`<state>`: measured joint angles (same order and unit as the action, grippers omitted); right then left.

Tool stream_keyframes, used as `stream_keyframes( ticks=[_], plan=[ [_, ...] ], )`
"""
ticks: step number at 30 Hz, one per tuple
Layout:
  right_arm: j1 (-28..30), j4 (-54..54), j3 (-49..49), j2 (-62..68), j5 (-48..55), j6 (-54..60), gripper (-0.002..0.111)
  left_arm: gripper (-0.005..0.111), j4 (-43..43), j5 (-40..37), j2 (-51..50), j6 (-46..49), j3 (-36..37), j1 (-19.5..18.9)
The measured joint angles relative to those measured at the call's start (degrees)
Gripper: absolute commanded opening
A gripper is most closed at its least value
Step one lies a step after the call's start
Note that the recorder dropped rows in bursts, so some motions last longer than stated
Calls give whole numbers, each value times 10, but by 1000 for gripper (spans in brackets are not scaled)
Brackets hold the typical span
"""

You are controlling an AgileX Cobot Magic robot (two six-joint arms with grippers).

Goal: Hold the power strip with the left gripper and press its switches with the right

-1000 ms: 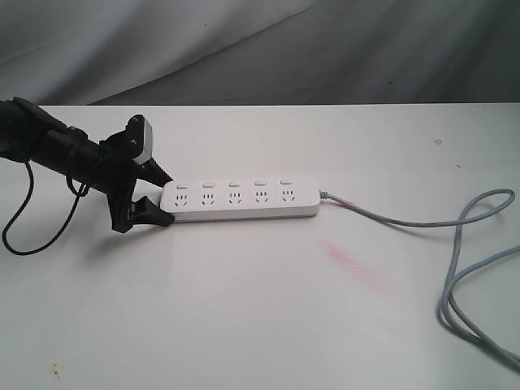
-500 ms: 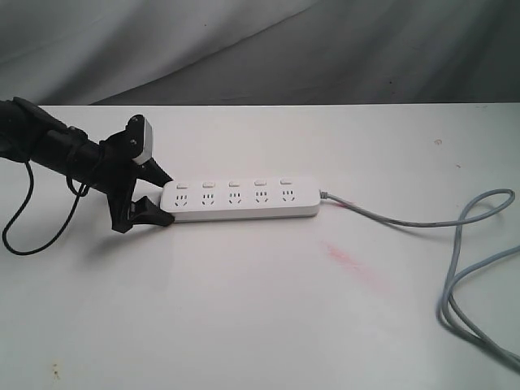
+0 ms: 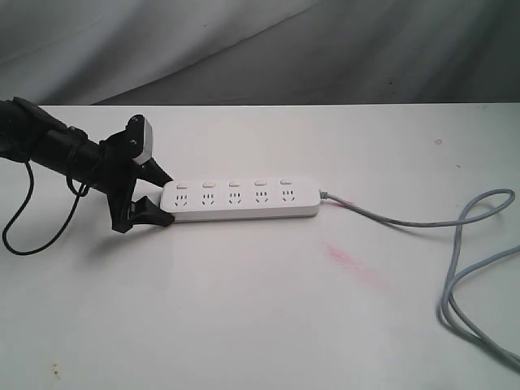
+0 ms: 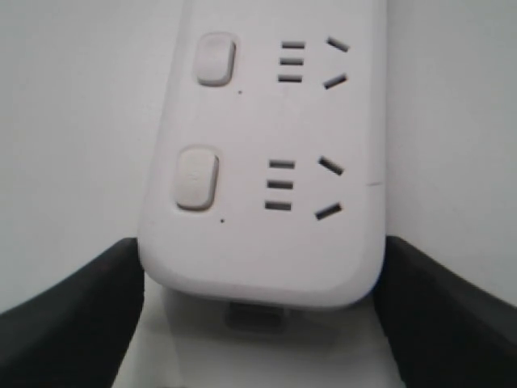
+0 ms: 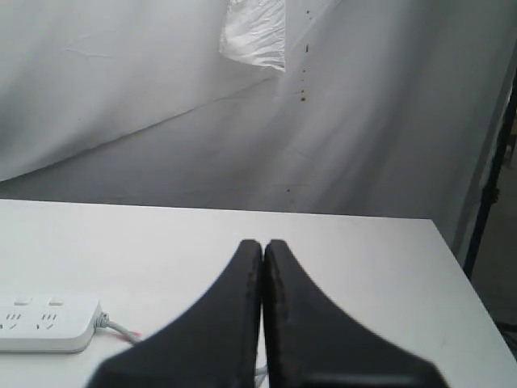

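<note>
The white power strip (image 3: 240, 197) lies flat near the middle of the table, its row of switches (image 3: 233, 184) along the far side above the sockets. My left gripper (image 3: 166, 199) comes in from the left and is shut on the strip's left end, one black finger against each long side. The left wrist view shows that end (image 4: 266, 162) between the fingers (image 4: 89, 315), with two switches (image 4: 196, 178) in sight. My right gripper (image 5: 262, 244) is shut and empty. It is out of the exterior view and hangs above the table well right of the strip (image 5: 44, 323).
The grey cord (image 3: 406, 221) runs right from the strip and loops near the table's right edge. A pink smear (image 3: 353, 264) marks the tabletop in front of the strip. A thin black cable (image 3: 16, 236) hangs from the left arm. Grey cloth backs the table.
</note>
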<state>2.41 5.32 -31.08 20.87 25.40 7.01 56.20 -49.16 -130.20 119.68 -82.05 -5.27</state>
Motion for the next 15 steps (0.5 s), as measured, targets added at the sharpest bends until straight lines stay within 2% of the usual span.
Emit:
stream_keyframes(
  ticks=[4,8,15],
  plan=[
    [0,1,-95,100,66,0,0,66,0,0,0,0,0,0],
    [-13,5,-142,193,96,-2,0,66,0,0,0,0,0,0],
    [-137,9,-153,318,108,-5,0,66,0,0,0,0,0,0]
  ],
)
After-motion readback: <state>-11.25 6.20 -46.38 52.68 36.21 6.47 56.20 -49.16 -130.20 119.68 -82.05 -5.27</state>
